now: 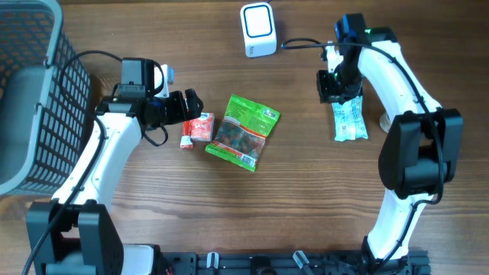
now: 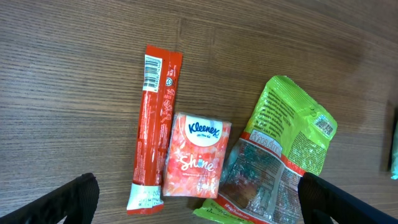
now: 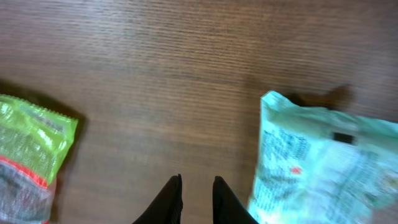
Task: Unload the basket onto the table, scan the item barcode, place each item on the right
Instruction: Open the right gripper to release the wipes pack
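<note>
While the right claw hung with its jaws nearly together and nothing between them, the pale blue packet lay flat on the table just off the claw's right side, outside the jaws. In the overhead view its long axis ran from the claw back toward that arm's base, 1 short end nearest the fingertips. Judged: next move needs wider jaws and a shift right to straddle it. Of the 2 arms, the right was nearer. The barcode scanner sat well apart, on the claw's opposite side. The left claw stood wide open and empty over a Kleenex pack and a red stick sachet.
</note>
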Robot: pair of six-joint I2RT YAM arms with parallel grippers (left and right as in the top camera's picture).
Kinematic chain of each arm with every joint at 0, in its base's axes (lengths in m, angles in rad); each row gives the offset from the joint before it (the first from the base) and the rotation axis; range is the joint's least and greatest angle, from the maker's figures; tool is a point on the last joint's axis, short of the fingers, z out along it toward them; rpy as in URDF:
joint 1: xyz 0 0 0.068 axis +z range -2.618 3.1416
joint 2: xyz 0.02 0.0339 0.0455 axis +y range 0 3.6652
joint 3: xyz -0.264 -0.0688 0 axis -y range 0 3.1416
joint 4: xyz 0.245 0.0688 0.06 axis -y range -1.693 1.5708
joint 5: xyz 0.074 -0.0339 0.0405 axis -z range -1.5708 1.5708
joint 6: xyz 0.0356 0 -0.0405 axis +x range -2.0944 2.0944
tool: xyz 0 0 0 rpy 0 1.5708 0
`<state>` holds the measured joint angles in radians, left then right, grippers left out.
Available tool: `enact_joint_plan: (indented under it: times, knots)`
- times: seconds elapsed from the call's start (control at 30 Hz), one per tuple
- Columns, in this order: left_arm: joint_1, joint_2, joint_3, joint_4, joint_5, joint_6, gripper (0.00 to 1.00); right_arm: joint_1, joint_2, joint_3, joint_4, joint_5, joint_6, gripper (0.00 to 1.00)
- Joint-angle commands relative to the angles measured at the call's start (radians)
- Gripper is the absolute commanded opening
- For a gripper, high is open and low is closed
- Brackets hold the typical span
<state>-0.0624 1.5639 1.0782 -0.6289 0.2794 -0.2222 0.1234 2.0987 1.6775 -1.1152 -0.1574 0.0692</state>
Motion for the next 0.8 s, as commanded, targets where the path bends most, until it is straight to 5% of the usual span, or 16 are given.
enact_joint_plan:
  times: [0.0,0.17,0.77]
  knots:
    - [0.008,-0.011,0.014,0.003,0.008,0.002,1.00,0.001,-0.019,-0.105,0.081,-0.024,0.071,0.18]
    - [0.008,-0.011,0.014,0.003,0.008,0.002,1.00,0.002,-0.019,-0.214,0.194,0.072,0.072,0.15]
    - [0.008,-0.011,0.014,0.003,0.008,0.002,1.00,-0.046,-0.021,-0.216,0.060,0.527,0.143,0.14]
